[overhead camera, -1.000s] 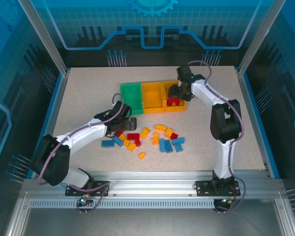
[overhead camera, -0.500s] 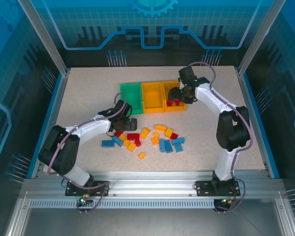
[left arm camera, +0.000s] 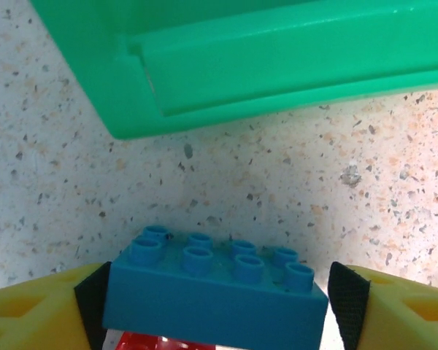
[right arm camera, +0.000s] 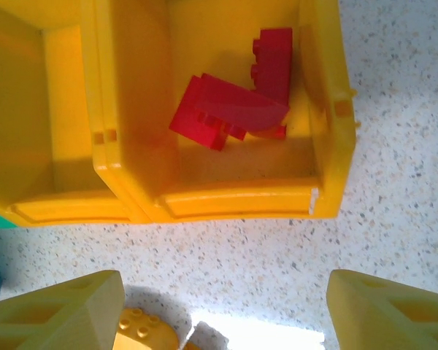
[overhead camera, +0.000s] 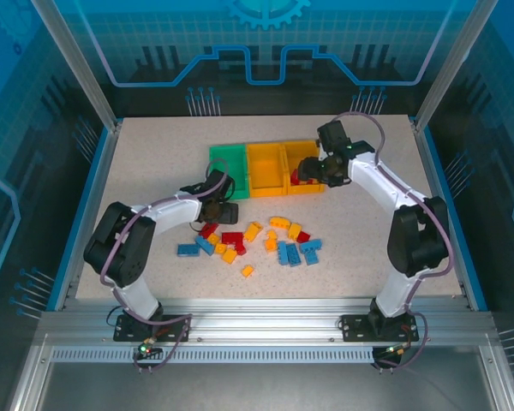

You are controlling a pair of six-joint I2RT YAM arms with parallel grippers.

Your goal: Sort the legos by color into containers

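Note:
My left gripper (overhead camera: 222, 210) is closing on a blue lego (left arm camera: 212, 281), its black pads (left arm camera: 348, 302) at both ends. The brick is just in front of the green container (left arm camera: 277, 58) (overhead camera: 229, 170), above a red lego (left arm camera: 142, 341). My right gripper (overhead camera: 308, 169) (right arm camera: 226, 310) stands open with nothing between its fingers, over the near wall of the right orange-yellow container (right arm camera: 241, 204) (overhead camera: 312, 187). Red legos (right arm camera: 230, 109) (overhead camera: 301, 178) lie in that bin. The middle orange-yellow container (overhead camera: 265, 168) (right arm camera: 29, 109) looks bare inside. Loose legos (overhead camera: 257, 240) in red, blue and yellow lie scattered in front of the bins.
A yellow lego (right arm camera: 142, 332) lies on the speckled table below the right gripper's left finger. The blue-edged table border (overhead camera: 452, 205) and enclosure posts ring the workspace. Bare tabletop stretches to the right of the bins and at the far left.
The left gripper has dropped down over the blue lego, its elbow swinging inward. The right arm has risen a little over the right bin.

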